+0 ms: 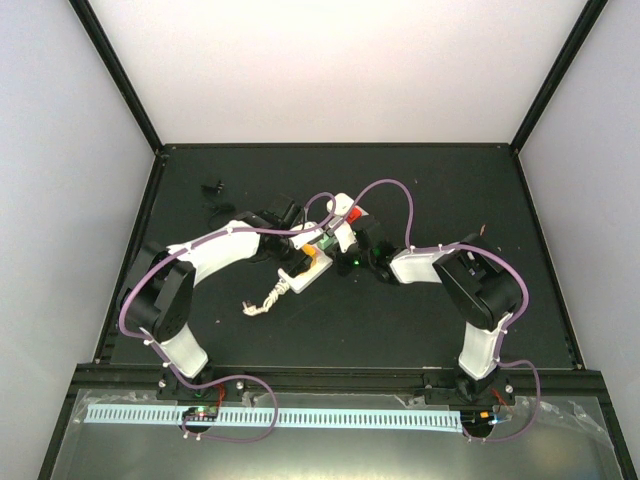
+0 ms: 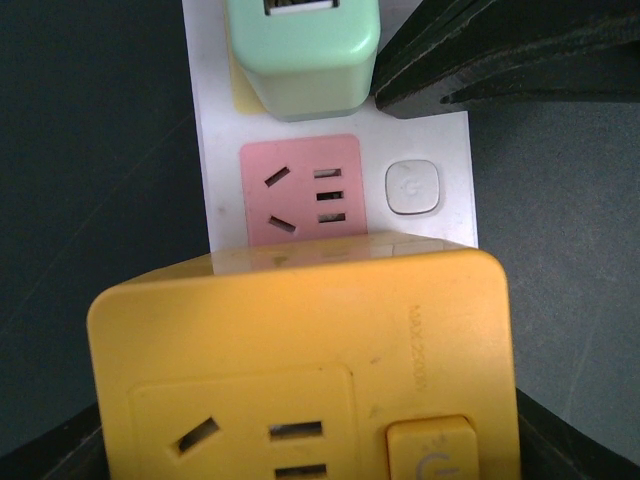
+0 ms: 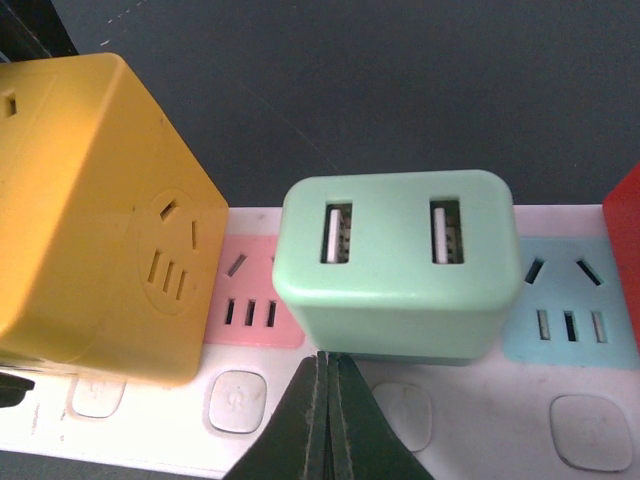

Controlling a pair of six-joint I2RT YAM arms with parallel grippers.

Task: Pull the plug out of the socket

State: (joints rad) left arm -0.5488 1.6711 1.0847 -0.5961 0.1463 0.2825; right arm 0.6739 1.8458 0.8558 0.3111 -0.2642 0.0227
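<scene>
Now, left pincer clasping yellow cube plug, right pincer fully closed beside green plug

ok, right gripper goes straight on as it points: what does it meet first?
Probably the mint-green two-port USB charger block, low on its near side, where it meets the long white power strip; the shut right gripper looks almost there, depth unclear.

A white strip lies aslant on the table, its cord trailing toward the near left. The left gripper and right gripper meet around its middle, and small green and red patches, perhaps plugs, show. A black item lies well apart at far left.
</scene>
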